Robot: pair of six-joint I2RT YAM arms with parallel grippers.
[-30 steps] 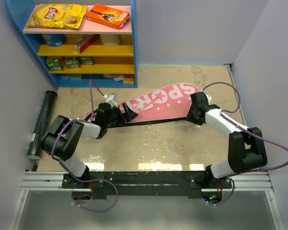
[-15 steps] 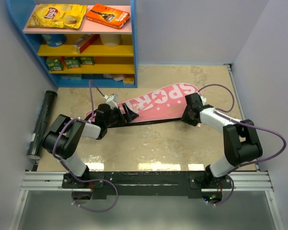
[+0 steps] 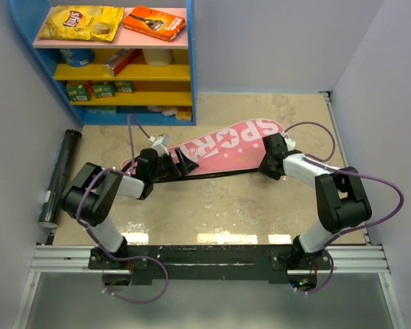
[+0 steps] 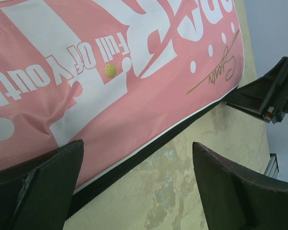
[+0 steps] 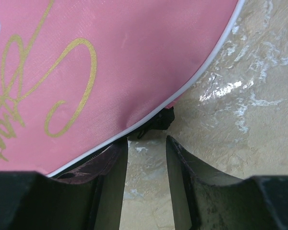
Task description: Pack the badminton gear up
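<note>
Left hand (image 4: 137,160): fingers spread wide, nothing between them. Straight ahead of it lies the pink bag (image 3: 226,145), flat on the table (image 3: 219,205), its black zipper edge running across the gap between the fingers.

Right hand (image 5: 146,158): fingers parted by a narrow gap, bare table showing through. The bag's rounded end lies just ahead and to the side. The black zipper pull (image 5: 156,122) sits just beyond the fingertips. One finger (image 5: 110,177) seems to touch the bag's rim, though this is hard to tell.

The black tube (image 3: 60,175) lies well away from the left hand, on its outer side.
</note>
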